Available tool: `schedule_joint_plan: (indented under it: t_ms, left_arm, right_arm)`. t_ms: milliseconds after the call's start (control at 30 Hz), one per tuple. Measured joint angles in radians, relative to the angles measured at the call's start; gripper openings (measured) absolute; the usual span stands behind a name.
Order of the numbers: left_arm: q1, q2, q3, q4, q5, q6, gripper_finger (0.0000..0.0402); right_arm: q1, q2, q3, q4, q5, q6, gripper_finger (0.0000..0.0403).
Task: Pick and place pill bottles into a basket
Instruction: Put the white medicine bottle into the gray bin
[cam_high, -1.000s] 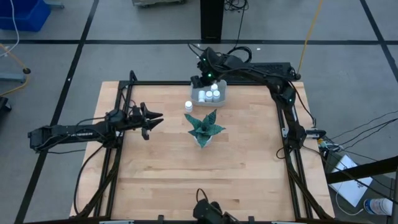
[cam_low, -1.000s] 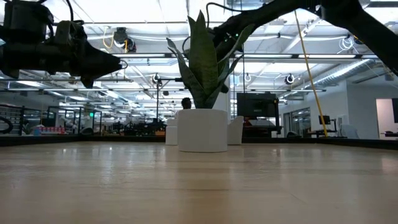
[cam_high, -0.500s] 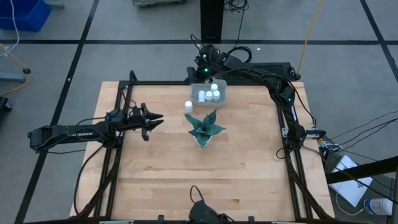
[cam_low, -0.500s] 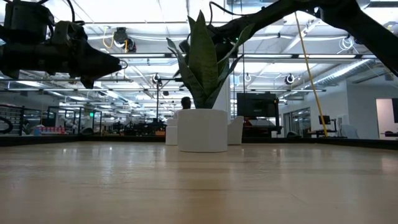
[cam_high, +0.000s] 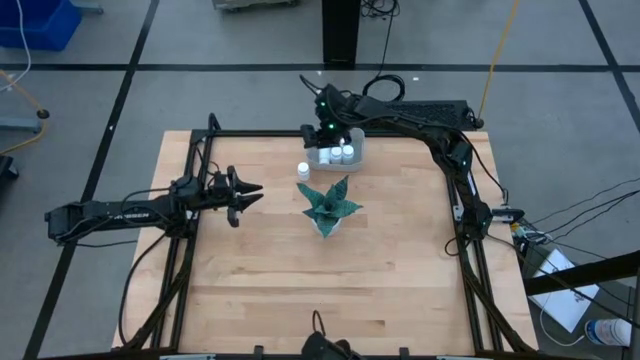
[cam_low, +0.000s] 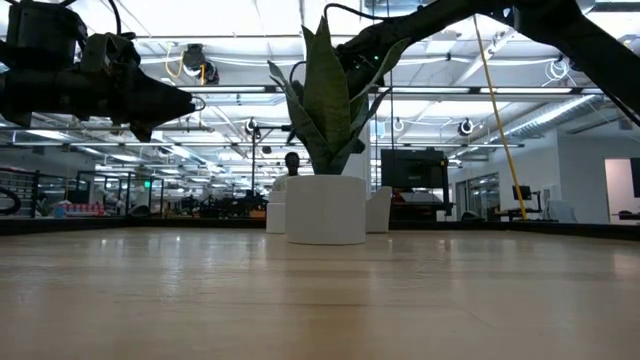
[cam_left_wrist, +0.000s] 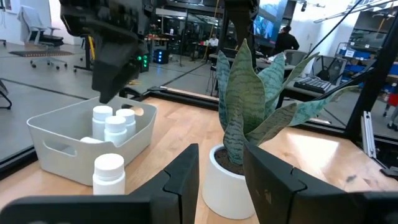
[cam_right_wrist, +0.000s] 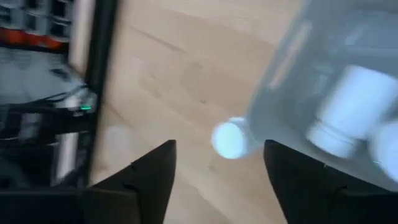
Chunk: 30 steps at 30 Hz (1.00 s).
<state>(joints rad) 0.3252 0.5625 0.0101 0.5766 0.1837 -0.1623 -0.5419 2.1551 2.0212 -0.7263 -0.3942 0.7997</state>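
Presently, item one: the pill bottles, small white cylinders with round white caps. Several stand upright and close together inside the basket (cam_high: 336, 152), three plainly countable from above (cam_high: 341, 154) (a further one may lie on its side in the left wrist view, though that cannot be told for certain). One more bottle (cam_high: 303, 171) stands upright on the wood outside the basket, just beside its near left corner; the same bottle shows at the basket's front wall in the left wrist view (cam_left_wrist: 109, 172). Item two: the basket, a shallow pale grey-blue tray with rounded corners, resting at the far edge of the table (cam_high: 250, 270), a little right of centre. Item three: the right gripper (cam_high: 320, 138), held over the far left part of the basket, its two dark fingers (cam_right_wrist: 152, 171) spread apart with nothing between them; through the gap the outside bottle's cap and the basket's corner are visible below. Item four: a green spiky plant (cam_high: 329, 205) in a white pot, just near of the basket, at mid-table. Item five: the left gripper (cam_high: 248, 190), raised above the left side of the table, well apart from the basket, its fingers (cam_left_wrist: 184, 177) parted a little and empty, pointing toward the plant.
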Motion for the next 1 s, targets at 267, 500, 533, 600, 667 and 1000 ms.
schedule_joint_plan:
  t_ms: [267,500,533,600,667,1000]
  left_arm:
    - [0.000,0.000,0.000,0.000,0.000,0.002,0.0127]
    - [0.000,0.000,0.000,-0.003,0.000,0.000,0.0127]
    - [0.000,0.000,0.001,-0.006,0.000,0.000,0.0127]
    - [0.000,0.000,0.001,-0.006,0.000,0.000,0.0127]
    - [0.000,0.000,0.001,-0.006,0.000,0.000,0.0127]
    - [0.000,0.000,0.001,-0.006,-0.001,-0.002,0.0127]
  right_arm:
    - [-0.002,0.000,0.000,-0.051,0.028,-0.026,0.0247]
    - [-0.006,0.010,-0.058,-0.058,0.002,-0.019,0.0243]
    - [-0.006,0.010,-0.071,-0.041,-0.002,-0.012,0.0243]
    - [-0.004,0.010,-0.095,-0.018,-0.003,-0.001,0.0243]
    - [-0.004,0.010,-0.109,-0.021,-0.003,0.001,0.0243]
    - [-0.007,0.008,-0.198,0.020,0.017,0.016,0.0242]
